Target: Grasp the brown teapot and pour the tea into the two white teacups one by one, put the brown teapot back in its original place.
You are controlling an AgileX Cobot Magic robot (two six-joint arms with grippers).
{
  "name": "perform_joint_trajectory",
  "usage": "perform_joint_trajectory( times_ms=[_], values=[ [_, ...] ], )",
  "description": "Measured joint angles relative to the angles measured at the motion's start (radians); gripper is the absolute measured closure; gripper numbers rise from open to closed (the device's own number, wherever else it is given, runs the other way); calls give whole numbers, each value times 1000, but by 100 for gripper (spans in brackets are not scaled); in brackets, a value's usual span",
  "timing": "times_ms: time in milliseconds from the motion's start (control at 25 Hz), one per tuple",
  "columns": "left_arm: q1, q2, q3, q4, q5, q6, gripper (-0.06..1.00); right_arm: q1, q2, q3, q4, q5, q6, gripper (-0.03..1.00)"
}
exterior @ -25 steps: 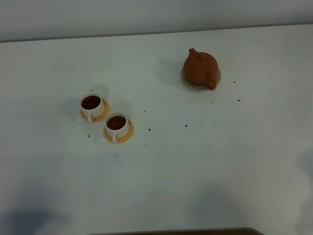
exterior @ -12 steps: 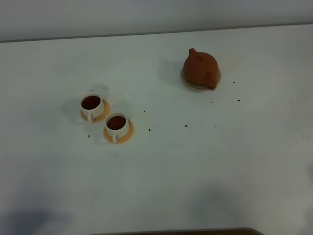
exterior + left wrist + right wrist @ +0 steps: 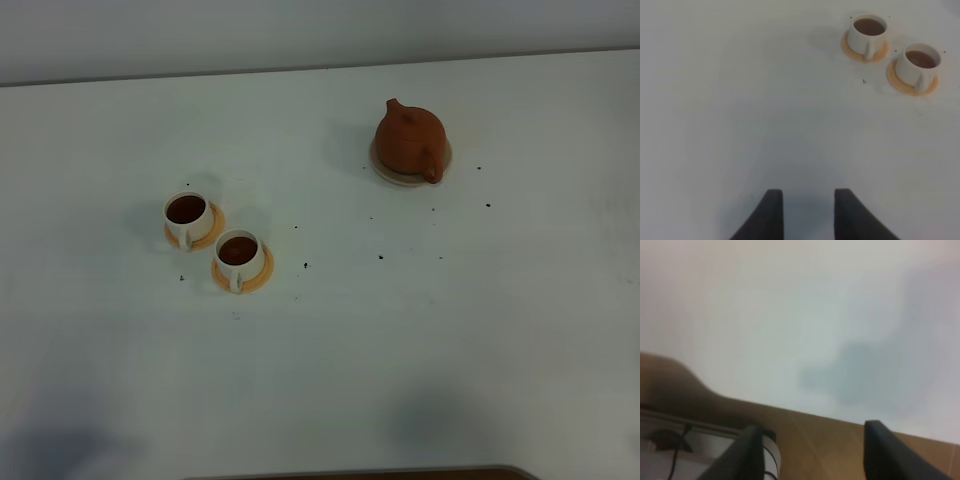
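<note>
The brown teapot (image 3: 409, 140) stands upright on the pale beige coaster (image 3: 389, 176) at the back right of the white table. Two white teacups, one (image 3: 187, 211) and the other (image 3: 239, 253), sit on orange saucers at the left, both holding dark tea. They also show in the left wrist view, one cup (image 3: 868, 31) and the other (image 3: 920, 62). My left gripper (image 3: 804, 212) is open and empty above bare table, well short of the cups. My right gripper (image 3: 812, 450) is open and empty over the table's front edge. Neither gripper shows in the exterior view.
Small dark specks (image 3: 381, 257) are scattered on the table between teapot and cups. A brown table edge (image 3: 830, 430) and a lower shelf with a cable (image 3: 665, 440) show under the right gripper.
Nothing on the table has moved. A faint shadow at the right edge of the exterior view has drifted lower and out.
</note>
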Motion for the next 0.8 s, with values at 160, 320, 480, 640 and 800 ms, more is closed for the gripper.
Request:
perform_joint_trajectory(
  times_ms=[160, 320, 480, 640, 800],
  values=[
    [0, 0, 0, 0, 0, 0, 65, -84, -20, 1, 0, 0, 1, 50],
    [0, 0, 0, 0, 0, 0, 65, -115, -87, 2, 0, -1, 1, 50],
    [0, 0, 0, 0, 0, 0, 65, -117, -180, 2, 0, -1, 6, 50],
    [0, 0, 0, 0, 0, 0, 65, -117, -245, 2, 0, -1, 7, 50],
    [0, 0, 0, 0, 0, 0, 65, -117, -283, 2, 0, -1, 7, 50]
  ],
)
